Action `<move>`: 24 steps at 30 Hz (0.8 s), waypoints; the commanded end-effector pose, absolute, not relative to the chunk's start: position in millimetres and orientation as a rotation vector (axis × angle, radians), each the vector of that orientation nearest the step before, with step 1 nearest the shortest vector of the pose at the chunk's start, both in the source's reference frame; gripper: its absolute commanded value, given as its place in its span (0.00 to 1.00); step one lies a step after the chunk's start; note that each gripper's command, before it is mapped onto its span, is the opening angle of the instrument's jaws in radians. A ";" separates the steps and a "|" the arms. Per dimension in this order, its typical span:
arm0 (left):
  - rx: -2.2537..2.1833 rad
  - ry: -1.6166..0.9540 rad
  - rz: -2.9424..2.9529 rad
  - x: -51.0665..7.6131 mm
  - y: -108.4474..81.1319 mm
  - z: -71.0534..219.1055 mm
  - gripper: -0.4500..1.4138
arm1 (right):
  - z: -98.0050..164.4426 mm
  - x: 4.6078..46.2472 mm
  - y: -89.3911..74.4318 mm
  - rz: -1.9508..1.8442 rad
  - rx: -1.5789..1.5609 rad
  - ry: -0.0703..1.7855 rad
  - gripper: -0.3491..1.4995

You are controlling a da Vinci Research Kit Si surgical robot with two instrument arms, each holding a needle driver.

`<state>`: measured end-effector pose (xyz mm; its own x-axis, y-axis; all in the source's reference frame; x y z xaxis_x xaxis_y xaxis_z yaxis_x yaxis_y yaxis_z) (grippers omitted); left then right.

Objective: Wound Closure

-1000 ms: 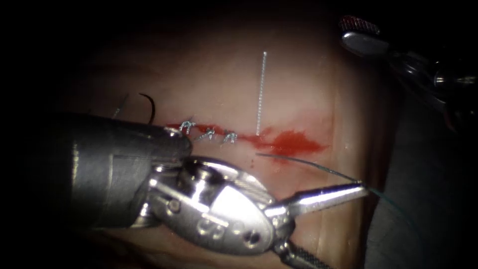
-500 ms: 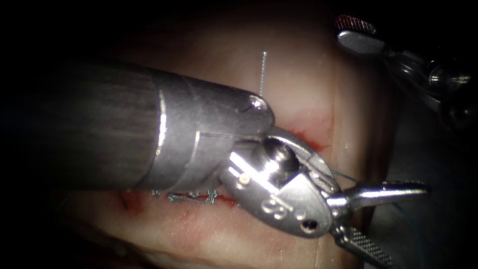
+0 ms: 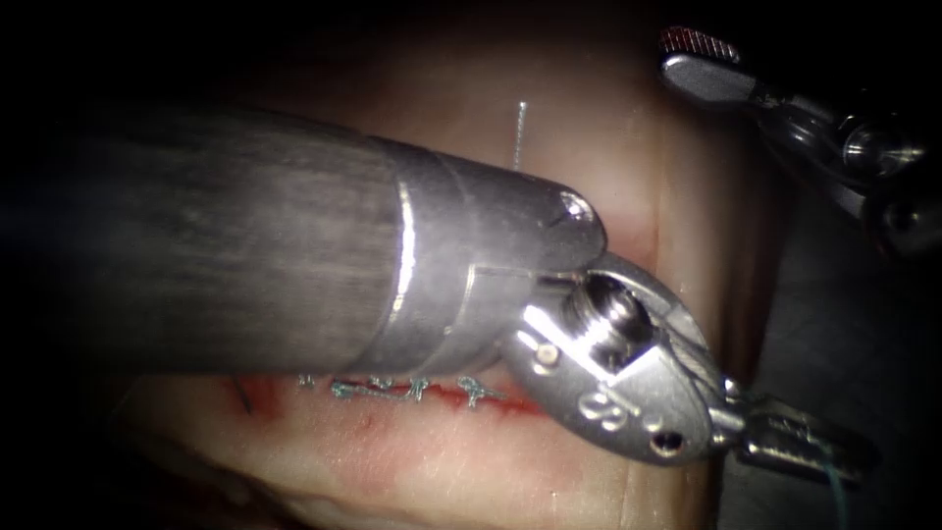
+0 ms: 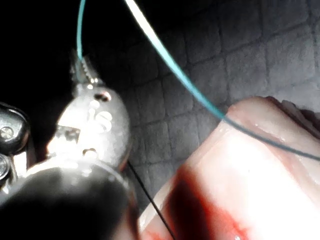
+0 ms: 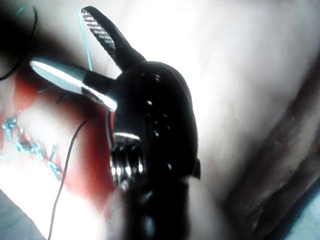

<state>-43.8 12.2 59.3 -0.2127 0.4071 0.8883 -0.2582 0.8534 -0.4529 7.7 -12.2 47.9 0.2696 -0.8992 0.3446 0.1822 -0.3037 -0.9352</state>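
Since a second ago our left tool (image 3: 805,447) has swung right across the cut (image 3: 412,390), jaws clenched on the thread (image 4: 165,55), seemingly pulling it through. Right tool (image 3: 702,61) waits far right, jaws parted, holding nothing. We cannot place the needle.

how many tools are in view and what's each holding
2. The left tool, past the tissue's right edge, is shut on the thread. The right tool, upper right, is open, holding nothing.

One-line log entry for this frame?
left tool: shut on thread | right tool: open, holds nothing | stitches along cut | needle: can't tell
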 end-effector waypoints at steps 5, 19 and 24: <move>-0.020 -1.664 0.501 -43.9 12.5 59.7 0.00 | 48.4 8.6 -12.5 -1.262 -1.466 0.715 0.87; 0.052 -1.669 -0.017 -31.4 20.5 62.2 0.00 | 49.1 13.5 -15.0 -1.561 -1.439 0.762 0.86; 0.218 -1.807 -0.379 -24.5 25.1 67.3 0.00 | 49.5 16.8 -15.8 -1.609 -1.506 0.734 0.82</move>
<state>-23.0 25.5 67.5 -0.3049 -0.3797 0.8734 0.0520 0.9091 0.4133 15.8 -15.8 49.1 0.0187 -0.8475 0.5305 0.1715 -0.5200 -0.8368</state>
